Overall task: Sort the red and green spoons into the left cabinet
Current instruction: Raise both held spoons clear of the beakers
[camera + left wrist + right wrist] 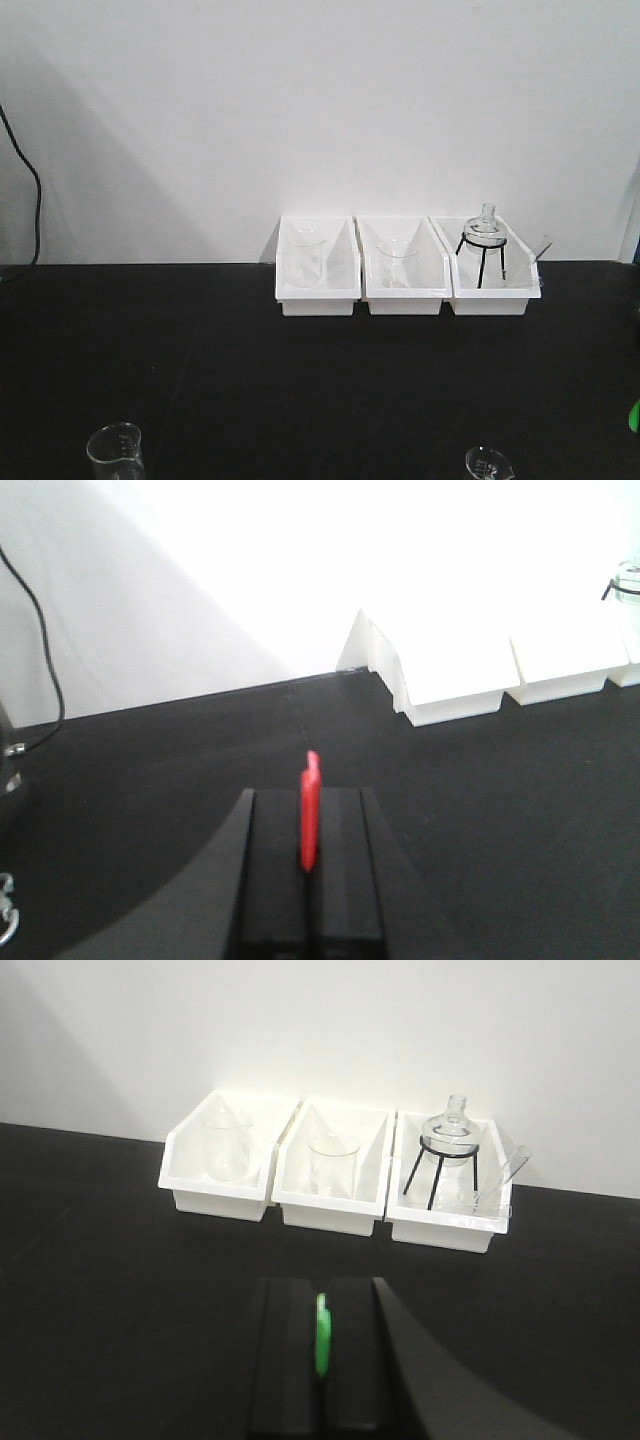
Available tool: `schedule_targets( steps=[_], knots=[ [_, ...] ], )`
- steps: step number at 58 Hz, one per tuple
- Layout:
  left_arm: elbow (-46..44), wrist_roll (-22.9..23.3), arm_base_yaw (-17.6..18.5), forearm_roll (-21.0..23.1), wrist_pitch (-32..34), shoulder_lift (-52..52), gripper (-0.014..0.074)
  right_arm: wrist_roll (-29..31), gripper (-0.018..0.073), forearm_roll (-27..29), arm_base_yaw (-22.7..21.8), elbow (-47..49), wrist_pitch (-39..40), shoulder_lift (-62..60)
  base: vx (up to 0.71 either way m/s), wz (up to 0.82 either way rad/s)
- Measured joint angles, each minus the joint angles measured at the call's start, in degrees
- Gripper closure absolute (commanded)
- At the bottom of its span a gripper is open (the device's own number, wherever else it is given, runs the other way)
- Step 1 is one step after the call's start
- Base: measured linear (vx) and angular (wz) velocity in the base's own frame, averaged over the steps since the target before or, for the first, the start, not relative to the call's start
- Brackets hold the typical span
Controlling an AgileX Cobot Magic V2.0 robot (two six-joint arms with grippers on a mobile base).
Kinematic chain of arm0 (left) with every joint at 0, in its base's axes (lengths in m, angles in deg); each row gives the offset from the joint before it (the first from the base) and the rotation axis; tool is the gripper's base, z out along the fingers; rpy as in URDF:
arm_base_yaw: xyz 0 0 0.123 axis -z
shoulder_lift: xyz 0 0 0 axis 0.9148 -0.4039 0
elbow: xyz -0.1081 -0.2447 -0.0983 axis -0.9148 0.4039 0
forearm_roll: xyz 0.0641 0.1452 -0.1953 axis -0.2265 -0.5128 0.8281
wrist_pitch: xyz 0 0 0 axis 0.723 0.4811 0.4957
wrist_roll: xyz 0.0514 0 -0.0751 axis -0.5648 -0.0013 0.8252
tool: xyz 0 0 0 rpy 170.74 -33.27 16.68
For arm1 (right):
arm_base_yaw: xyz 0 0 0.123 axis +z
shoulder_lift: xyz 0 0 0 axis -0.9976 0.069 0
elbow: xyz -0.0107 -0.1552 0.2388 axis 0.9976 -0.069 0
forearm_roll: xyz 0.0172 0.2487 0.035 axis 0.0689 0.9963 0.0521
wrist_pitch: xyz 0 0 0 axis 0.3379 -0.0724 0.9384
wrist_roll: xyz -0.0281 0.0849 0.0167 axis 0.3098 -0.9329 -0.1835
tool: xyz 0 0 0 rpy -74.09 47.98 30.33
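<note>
Two spoons are in hand, one per arm. The left gripper [310, 798] is closed tight on the red spoon [310, 820], which stands edge-on between the black fingers with one end poking out past their tips. The right gripper [321, 1288] is clamped the same way on the green spoon [322, 1340]. Both hang over the black table [200, 370], facing the row of three white bins [318, 296] by the wall.

The left cabinet is in none of the views, so I cannot say how far off it is. The step in hand looks to be the carry towards it. To do it well, I would hold both grips firm, since the handles are slim and look slick enough to pivot between the pads. Swing one arm at a time, left first, so the arms do not cross. Ride high enough to clear the two glass beakers [115, 452] at the table's near edge. Open each jaw only once its spoon lies flat on a shelf.
</note>
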Motion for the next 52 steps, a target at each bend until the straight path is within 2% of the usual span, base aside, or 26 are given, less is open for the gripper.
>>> schedule_targets(
  steps=[8,17,52],
  knots=[
    [6.1,0.0,0.0,0.0,2.0,6.6,0.06,0.1,0.0564,0.0,0.0,-5.1,0.0,-7.7,0.0,0.0],
    [8.9,0.0,0.0,0.0,3.2,10.2,0.06,0.9,0.0564,0.0,0.0,-7.3,0.0,-11.6,0.0,0.0],
    [9.2,0.0,0.0,0.0,3.1,10.6,0.06,1.4,0.0564,0.0,0.0,-7.4,-1.6,-12.0,0.0,0.0]
  ],
)
